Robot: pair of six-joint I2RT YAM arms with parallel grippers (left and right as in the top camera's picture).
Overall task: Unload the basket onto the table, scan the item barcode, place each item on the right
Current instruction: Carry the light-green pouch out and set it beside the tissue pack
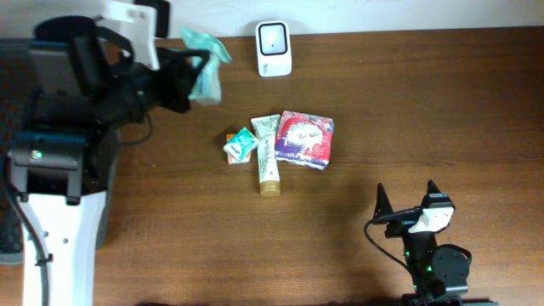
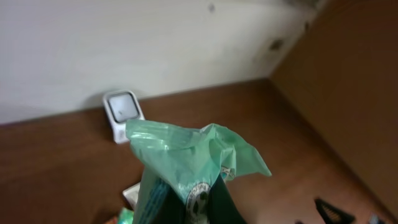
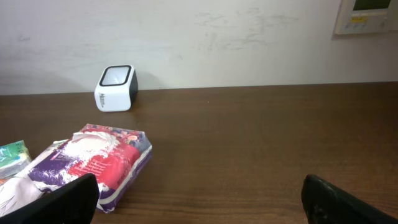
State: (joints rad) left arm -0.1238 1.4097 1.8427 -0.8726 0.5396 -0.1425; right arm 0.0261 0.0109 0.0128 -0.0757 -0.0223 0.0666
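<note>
A light green packet [image 1: 205, 64] hangs above the table's far left, with my left gripper [image 1: 183, 78] shut on it. In the left wrist view the green packet [image 2: 186, 162] fills the lower middle and hides the fingertips. The white barcode scanner [image 1: 274, 48] stands at the table's back edge, to the right of the packet; the left wrist view has the scanner [image 2: 122, 113] beyond the packet, the right wrist view has the scanner [image 3: 115, 87] left of centre. My right gripper [image 1: 408, 200] rests open near the front right, nothing between its fingers [image 3: 68, 199].
Mid-table lie a red-and-purple pack [image 1: 304, 138], a green-white tube [image 1: 267, 153] and a small green-orange packet [image 1: 240, 144]. A wall runs behind the table's far edge.
</note>
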